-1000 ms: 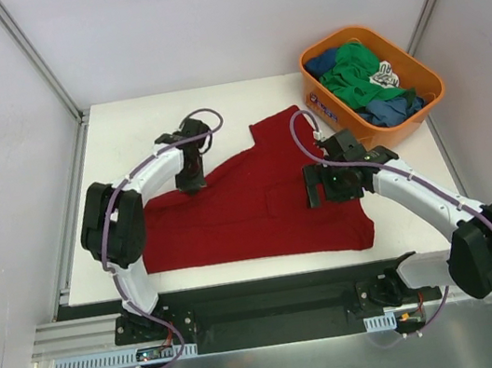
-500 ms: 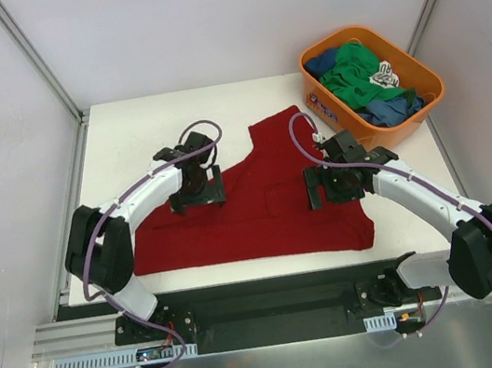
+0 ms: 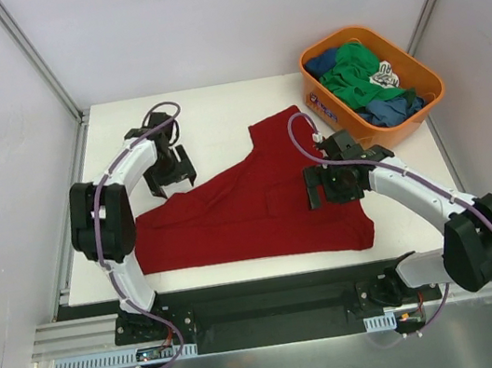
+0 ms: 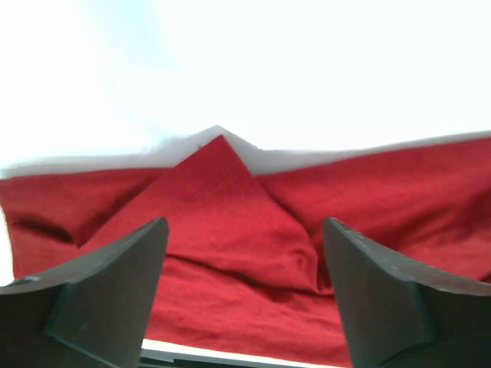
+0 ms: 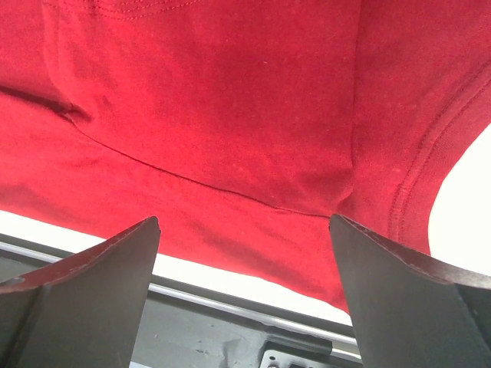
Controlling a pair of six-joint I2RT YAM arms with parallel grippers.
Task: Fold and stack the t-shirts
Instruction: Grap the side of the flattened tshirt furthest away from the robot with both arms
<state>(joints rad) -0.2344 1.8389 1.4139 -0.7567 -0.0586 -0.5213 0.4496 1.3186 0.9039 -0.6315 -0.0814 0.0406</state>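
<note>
A large dark red t-shirt point(image 3: 260, 210) lies spread across the white table point(image 3: 215, 109), with one flap reaching toward the back. My left gripper point(image 3: 175, 183) hovers open just past the shirt's far left edge, holding nothing. In the left wrist view a folded, pointed corner of the red t-shirt point(image 4: 222, 199) lies ahead of the open left gripper point(image 4: 245, 295). My right gripper point(image 3: 328, 193) stands open over the shirt's right half. The right wrist view has the red cloth point(image 5: 230, 100) below the empty, open right gripper point(image 5: 244, 299). A green t-shirt point(image 3: 355, 71) and a blue one point(image 3: 392, 110) sit in the tub.
An orange plastic tub point(image 3: 320, 107) stands at the back right corner of the table, close to the right arm. Metal frame posts rise at both back corners. The table's near edge and a dark rail point(image 5: 230, 314) lie just below the shirt's hem.
My left gripper was shut on the shirt's upper left part; it has opened, let go and moved back and left off the cloth. The right arm has stayed still.
</note>
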